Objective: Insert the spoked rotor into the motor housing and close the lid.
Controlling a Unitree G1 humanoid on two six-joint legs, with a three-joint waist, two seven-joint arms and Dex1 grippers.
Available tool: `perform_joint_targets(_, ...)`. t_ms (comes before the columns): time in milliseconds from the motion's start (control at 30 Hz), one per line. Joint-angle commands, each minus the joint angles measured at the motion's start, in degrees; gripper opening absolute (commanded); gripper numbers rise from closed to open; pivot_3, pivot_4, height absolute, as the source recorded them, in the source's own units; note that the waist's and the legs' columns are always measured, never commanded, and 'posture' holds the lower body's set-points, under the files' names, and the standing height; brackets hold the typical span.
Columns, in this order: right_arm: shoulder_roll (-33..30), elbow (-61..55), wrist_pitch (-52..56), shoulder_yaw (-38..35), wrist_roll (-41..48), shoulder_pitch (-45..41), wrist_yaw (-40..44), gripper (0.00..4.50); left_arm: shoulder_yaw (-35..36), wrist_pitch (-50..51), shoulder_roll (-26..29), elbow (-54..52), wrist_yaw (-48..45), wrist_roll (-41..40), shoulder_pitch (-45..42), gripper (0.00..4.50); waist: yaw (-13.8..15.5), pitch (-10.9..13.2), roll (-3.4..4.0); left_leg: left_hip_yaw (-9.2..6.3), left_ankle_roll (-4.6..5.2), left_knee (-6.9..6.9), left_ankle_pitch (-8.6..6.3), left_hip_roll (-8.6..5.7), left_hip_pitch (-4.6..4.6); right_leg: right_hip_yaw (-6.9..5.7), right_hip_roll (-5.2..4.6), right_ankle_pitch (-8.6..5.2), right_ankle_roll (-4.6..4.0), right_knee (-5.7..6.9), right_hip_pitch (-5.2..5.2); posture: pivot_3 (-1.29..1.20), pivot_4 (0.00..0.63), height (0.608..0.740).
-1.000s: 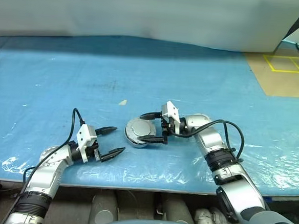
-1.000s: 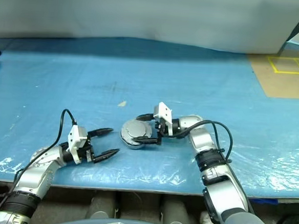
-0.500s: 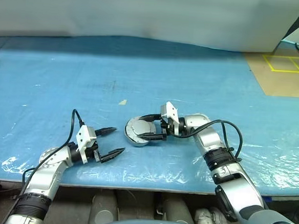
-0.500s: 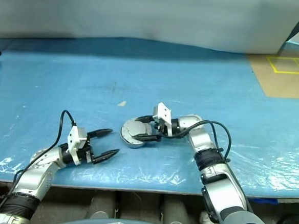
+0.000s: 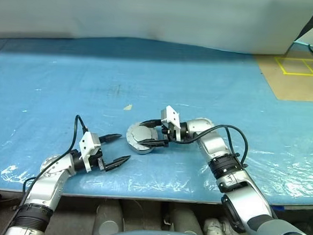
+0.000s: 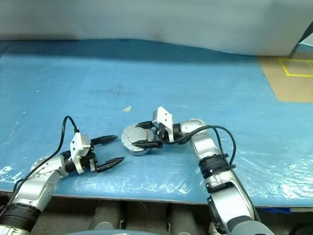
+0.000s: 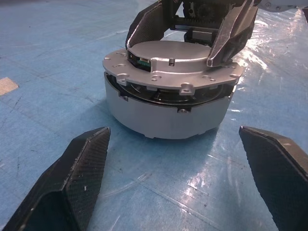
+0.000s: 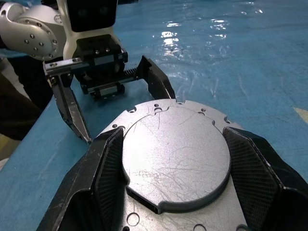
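On the blue plastic-covered table (image 5: 213, 73), near its front edge, stands the motor housing (image 7: 166, 115), a shallow silver cup. Upon it rests the lid (image 7: 173, 65), a grey disc of the same width with its plain face upward. The left wrist view shows the lid sitting slightly proud of the housing rim, with a dark gap open round the near side, so it appears not yet fully seated. The spoked rotor cannot be made out; dark parts glimpsed through the gap may belong to it, and it is judged to lie already inside.

The right gripper (image 5: 151, 133) reaches in from the right, its two black fingers (image 8: 108, 159) closed against opposite edges of the lid's raised centre, one on each side, so that it grips the lid. The left gripper (image 5: 117, 148) hangs just left of the housing, near but apart from it, its jaws spread wide and holding nothing.

The step in hand is judged to be the closing of the lid, the last of the task. The next move probably calls for the right gripper to level the lid and press or turn it until the gap closes evenly. The free left gripper could steady the housing wall against sliding on the slick sheet.
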Motion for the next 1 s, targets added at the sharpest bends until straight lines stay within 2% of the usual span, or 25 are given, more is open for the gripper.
perform_joint_targets(33, -0.27, 0.09, -0.78, 1.21, -1.52, -0.43, -0.71, 2.92, 0.49, 0.08, 0.65, -2.05, 0.12, -0.44, 0.35, 4.5, 0.0, 0.0, 0.0, 0.0, 0.0, 0.0, 0.0, 0.0, 0.0, 0.0, 0.0, 0.0, 0.0, 0.0, 0.0, 0.0, 0.15, 0.74)
perform_joint_targets(700, -2.54, 0.93, 0.45, 4.21, -4.12, -0.76, -2.25, 2.92, 0.29, 0.48, 0.49, -2.01, 0.22, -0.54, 0.13, 4.5, -0.01, 0.0, 0.0, 0.0, 0.0, 0.0, 0.0, -0.01, 0.12, 0.03, -0.01, 0.0, 0.0, 0.03, 0.08, 0.0, 0.15, 0.74)
perform_joint_targets(1000, -3.0, 3.59, 0.55, 5.82, -7.28, -1.1, -5.42, 2.92, 0.18, 0.53, 0.33, -1.79, 0.31, -0.47, -0.22, 4.5, -0.02, -0.01, 0.0, 0.01, -0.01, -0.01, -0.01, -0.02, 0.3, 0.04, -0.02, 0.0, 0.01, 0.05, 0.2, 0.0, 0.15, 0.74)
